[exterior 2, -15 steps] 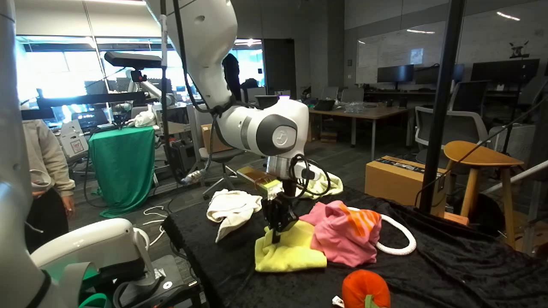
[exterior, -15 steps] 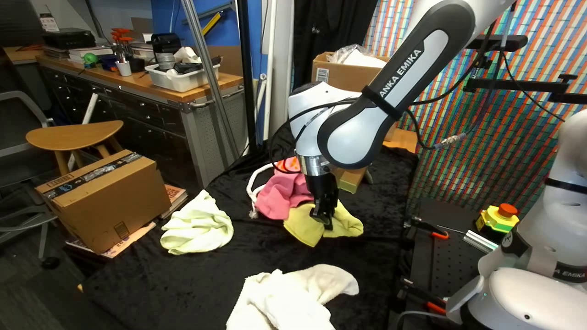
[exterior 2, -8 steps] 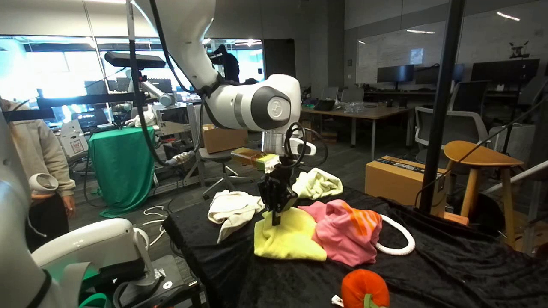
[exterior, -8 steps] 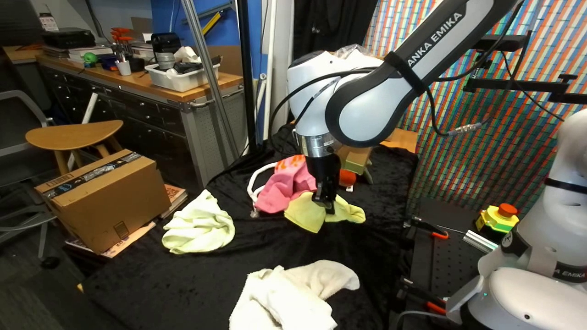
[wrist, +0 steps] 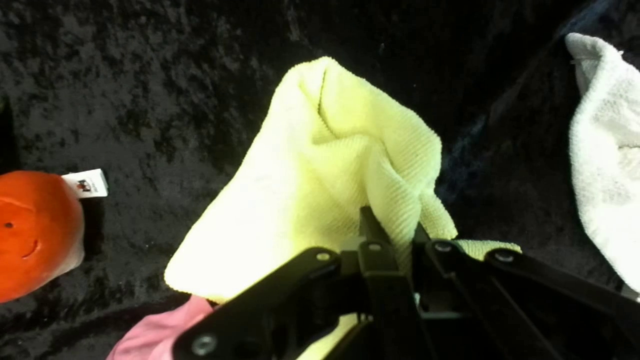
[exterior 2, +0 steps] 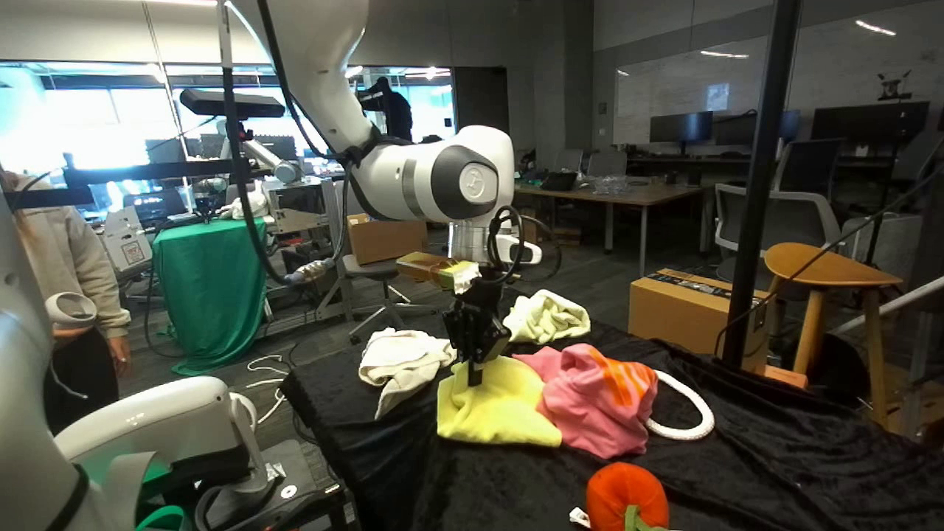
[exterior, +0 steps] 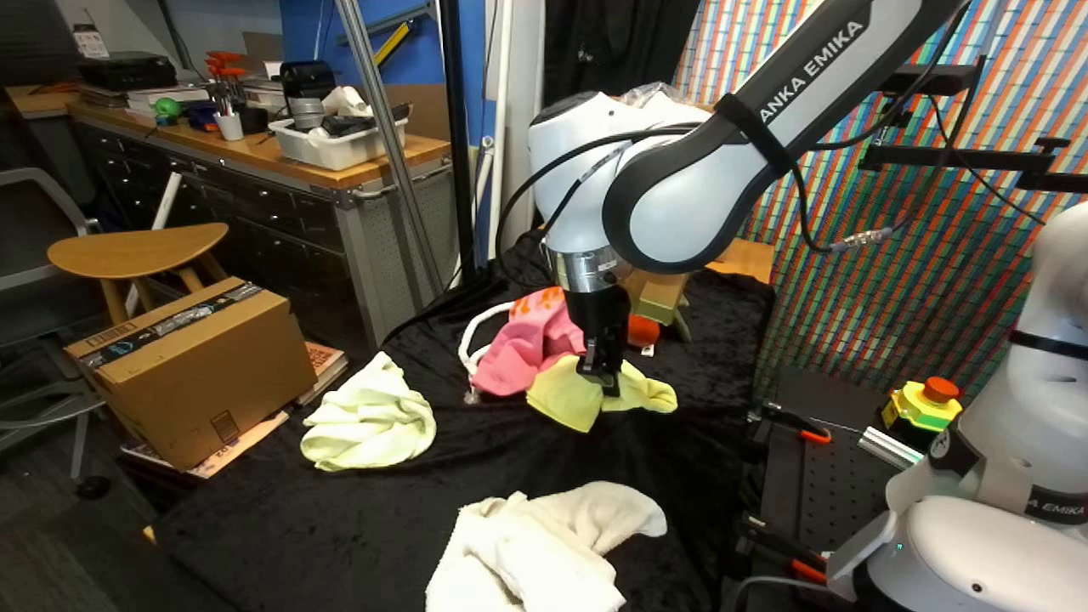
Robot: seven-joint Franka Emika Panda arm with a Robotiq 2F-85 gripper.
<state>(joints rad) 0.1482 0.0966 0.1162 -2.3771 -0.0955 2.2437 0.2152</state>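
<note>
My gripper (wrist: 393, 222) is shut on a pinched fold of yellow ribbed cloth (wrist: 345, 165). The fold rises between its two black fingers, which point down. In both exterior views the gripper (exterior: 610, 387) is at the middle of the yellow cloth (exterior 2: 501, 413), whose sides drape below. Whether the cloth's underside touches the black table cover (exterior: 357, 535) I cannot tell. Beside it, a pink cloth (exterior 2: 590, 398) with orange markings and a white cord (exterior 2: 693, 413) borders its edge. Behind the gripper's linkage, part of the yellow cloth is hidden in the wrist view.
A white cloth (exterior: 535, 552) and a pale green cloth (exterior: 370, 416) lie on the table cover. An orange plush (exterior 2: 627, 498) with a white tag sits near the pink cloth. A yellow-brown block (exterior 2: 439, 271) is fixed at my wrist. A dark pole (exterior 2: 759, 184) stands behind the table.
Over the first half second the gripper rose, and the yellow cloth came up with it, its edges shifting higher in both exterior views. Since then they have barely moved.
</note>
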